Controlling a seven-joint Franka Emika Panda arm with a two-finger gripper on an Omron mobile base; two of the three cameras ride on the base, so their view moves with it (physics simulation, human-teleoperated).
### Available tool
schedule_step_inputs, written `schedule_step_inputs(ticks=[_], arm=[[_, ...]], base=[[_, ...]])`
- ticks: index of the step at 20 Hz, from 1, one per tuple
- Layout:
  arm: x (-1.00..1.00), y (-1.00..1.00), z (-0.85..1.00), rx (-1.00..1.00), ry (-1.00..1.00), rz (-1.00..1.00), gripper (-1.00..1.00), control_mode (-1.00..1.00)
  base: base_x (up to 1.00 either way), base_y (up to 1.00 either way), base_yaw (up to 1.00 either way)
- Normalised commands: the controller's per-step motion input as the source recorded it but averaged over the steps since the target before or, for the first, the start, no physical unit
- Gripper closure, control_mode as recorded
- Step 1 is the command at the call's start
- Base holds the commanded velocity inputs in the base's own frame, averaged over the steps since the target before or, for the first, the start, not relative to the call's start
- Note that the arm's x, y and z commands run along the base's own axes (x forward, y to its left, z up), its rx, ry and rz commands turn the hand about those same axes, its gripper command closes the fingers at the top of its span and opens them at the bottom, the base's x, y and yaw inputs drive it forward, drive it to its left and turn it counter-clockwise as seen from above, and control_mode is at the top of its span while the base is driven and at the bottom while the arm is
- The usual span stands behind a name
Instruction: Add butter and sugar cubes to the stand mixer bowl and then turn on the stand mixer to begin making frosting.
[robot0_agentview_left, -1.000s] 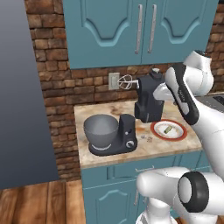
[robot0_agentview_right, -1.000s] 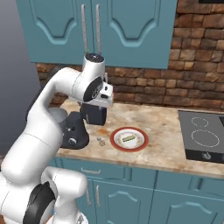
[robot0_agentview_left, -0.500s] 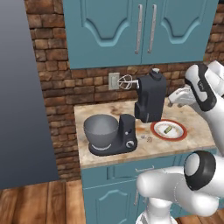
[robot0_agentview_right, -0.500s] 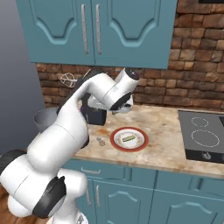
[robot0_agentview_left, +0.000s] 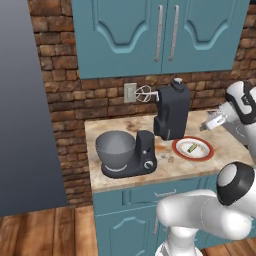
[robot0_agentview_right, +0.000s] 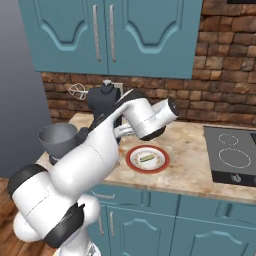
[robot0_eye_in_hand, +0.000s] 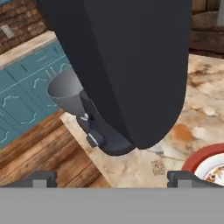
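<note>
Marbled counter carried the stand mixer, its stand mixer bowl seated at the left. Wide open and empty, the gripper hovered right of the mixer; the butter, probably, lay below it on the red-rimmed plate.

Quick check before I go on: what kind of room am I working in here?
A home kitchen, rendered: teal cabinets over a stone-look counter, a stand mixer against the brick wall, and a cooktop at the right.

Teal cabinets hang on a brick wall above a speckled counter and wood floor.
</note>
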Motion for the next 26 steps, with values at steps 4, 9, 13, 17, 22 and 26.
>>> schedule_step_inputs(ticks=[4, 9, 13, 17, 22, 26], arm=[[-0.16, -0.02, -0.46, 0.04, -0.36, 0.26, -1.0, -1.0], [-0.09, 0.0, -0.47, 0.0, -0.36, 0.05, -1.0, -1.0], [0.0, 0.06, -0.43, 0.0, -0.3, 0.0, -1.0, -1.0], [0.0, 0.15, -0.39, 0.0, -0.09, 0.01, -1.0, -1.0], [0.0, 0.26, -0.31, 0.0, 0.0, 0.04, -1.0, -1.0], [0.0, 0.24, -0.27, 0.0, 0.0, 0.05, -1.0, -1.0]], base=[[0.0, 0.0, 0.0], [0.0, 0.0, 0.0], [0.0, 0.0, 0.0], [0.0, 0.0, 0.0], [0.0, 0.0, 0.0], [0.0, 0.0, 0.0]])
